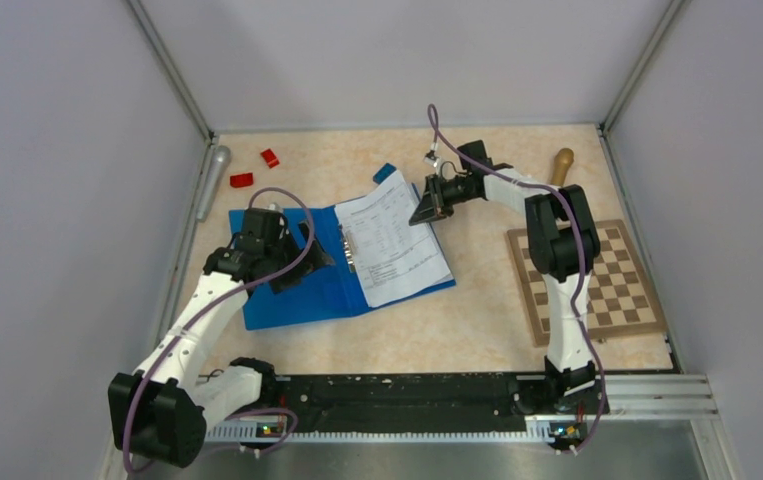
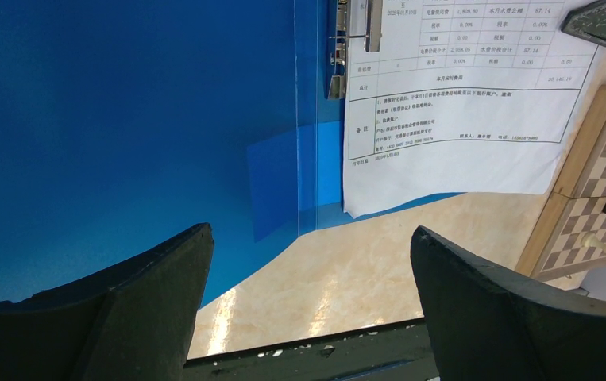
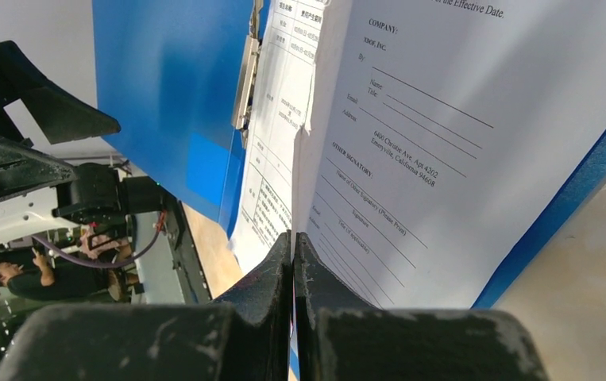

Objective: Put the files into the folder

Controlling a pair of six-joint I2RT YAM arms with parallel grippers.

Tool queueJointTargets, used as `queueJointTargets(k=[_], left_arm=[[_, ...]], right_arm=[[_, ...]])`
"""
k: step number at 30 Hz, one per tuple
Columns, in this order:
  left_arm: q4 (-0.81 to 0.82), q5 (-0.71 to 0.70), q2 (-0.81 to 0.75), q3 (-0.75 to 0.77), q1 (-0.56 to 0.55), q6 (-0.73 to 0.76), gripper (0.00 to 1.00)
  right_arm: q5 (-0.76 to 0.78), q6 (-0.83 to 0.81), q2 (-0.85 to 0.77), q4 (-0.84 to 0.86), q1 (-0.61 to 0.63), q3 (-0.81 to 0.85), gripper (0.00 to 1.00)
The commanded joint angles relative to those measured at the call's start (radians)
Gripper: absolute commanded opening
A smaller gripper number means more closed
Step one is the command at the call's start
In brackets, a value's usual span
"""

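Note:
The blue folder (image 1: 292,290) lies open on the table, its metal clip (image 1: 347,248) along the spine. The white printed files (image 1: 397,245) rest on its right half. My right gripper (image 1: 427,208) is at the middle of the sheets' right edge, shut on the edge of a sheet; in the right wrist view the files (image 3: 442,119) run into the closed fingers of that gripper (image 3: 293,242), lifted off the folder (image 3: 164,87). My left gripper (image 1: 302,262) hovers open over the left cover. In the left wrist view, the left gripper (image 2: 311,262) holds nothing, above the folder (image 2: 125,119) and the files (image 2: 458,135).
A wooden chessboard (image 1: 587,280) lies to the right, a wooden-handled tool (image 1: 562,165) behind it. Two red blocks (image 1: 270,158) (image 1: 241,180), a small blue block (image 1: 385,172) and a silver cylinder (image 1: 212,180) sit at the back left. Grey walls enclose the table.

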Motion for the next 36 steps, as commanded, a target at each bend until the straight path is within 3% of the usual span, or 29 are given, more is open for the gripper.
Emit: queueJointTargets(k=[1, 7, 28, 29, 33, 36], left_arm=[[-0.001, -0.006, -0.016, 0.028, 0.005, 0.015, 0.99], [-0.003, -0.009, -0.017, 0.033, 0.005, 0.015, 0.99], [-0.001, -0.013, -0.008, 0.023, 0.005, 0.014, 0.99], [-0.001, -0.014, -0.007, 0.023, 0.005, 0.013, 0.99], [-0.004, -0.017, -0.012, 0.030, 0.005, 0.011, 0.99], [-0.016, -0.023, -0.015, 0.051, 0.005, 0.001, 0.99]], right_arm=[[0.007, 0.002, 0.001, 0.057, 0.008, 0.027, 0.00], [-0.002, 0.054, 0.008, 0.122, 0.008, 0.004, 0.00], [-0.013, 0.023, 0.024, 0.096, 0.013, -0.024, 0.00], [0.001, 0.020, 0.023, 0.083, 0.013, -0.020, 0.07], [0.071, 0.001, 0.009, 0.033, 0.012, -0.008, 0.57], [0.158, -0.005, -0.014, -0.011, 0.012, -0.002, 0.78]])
